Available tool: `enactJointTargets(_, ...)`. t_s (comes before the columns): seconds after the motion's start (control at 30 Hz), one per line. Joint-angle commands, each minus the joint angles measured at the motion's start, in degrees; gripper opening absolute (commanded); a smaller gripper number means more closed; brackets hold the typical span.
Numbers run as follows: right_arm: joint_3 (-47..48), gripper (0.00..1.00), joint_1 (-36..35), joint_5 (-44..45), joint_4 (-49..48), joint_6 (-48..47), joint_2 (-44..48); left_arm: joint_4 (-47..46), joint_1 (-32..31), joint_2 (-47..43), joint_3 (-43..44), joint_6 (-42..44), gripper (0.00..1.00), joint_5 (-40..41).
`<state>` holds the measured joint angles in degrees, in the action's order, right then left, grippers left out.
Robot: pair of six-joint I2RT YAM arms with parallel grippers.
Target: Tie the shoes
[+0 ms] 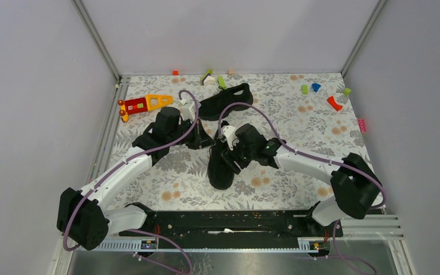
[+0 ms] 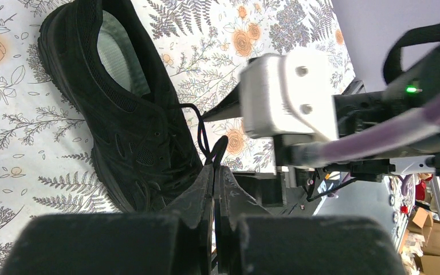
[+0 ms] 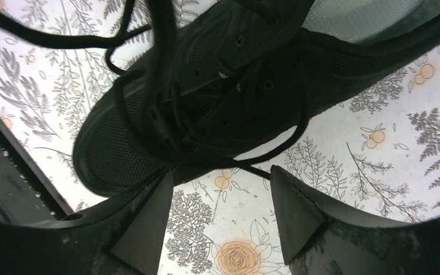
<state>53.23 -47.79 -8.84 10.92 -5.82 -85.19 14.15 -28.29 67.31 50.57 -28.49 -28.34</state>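
Observation:
One black shoe [image 1: 220,166] lies in the middle of the floral mat, toe toward the near edge; it shows in the left wrist view [image 2: 120,114] and the right wrist view [image 3: 217,86]. The second black shoe [image 1: 226,100] lies farther back. My left gripper [image 1: 205,139] [image 2: 215,167] is shut on a thin black lace [image 2: 201,134] that runs from the middle shoe's throat to its fingertips. My right gripper [image 1: 233,160] [image 3: 217,186] is open just above the shoe's laced middle, with loose lace loops [image 3: 269,152] lying in front of its fingers [image 3: 149,223].
A red and yellow toy [image 1: 143,104] lies at the back left. Small green, blue and red pieces [image 1: 333,103] are scattered at the back and back right, a pink block [image 1: 362,124] at the right edge. The black base rail [image 1: 223,220] runs along the near edge.

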Motion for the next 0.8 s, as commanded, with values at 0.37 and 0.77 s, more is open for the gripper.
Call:
enactJointTargets(0.37,0.4,0.06,4.6,-5.3,-2.3,-0.3,-1.4,1.5,0.5,-1.5,4.4,0.3,0.00,1.5)
enactJointTargets(0.77,-3.0,0.00,6.8,-2.4,-3.3,5.4,6.8,6.2,3.0,-4.3,6.2,0.2,0.00,4.7)
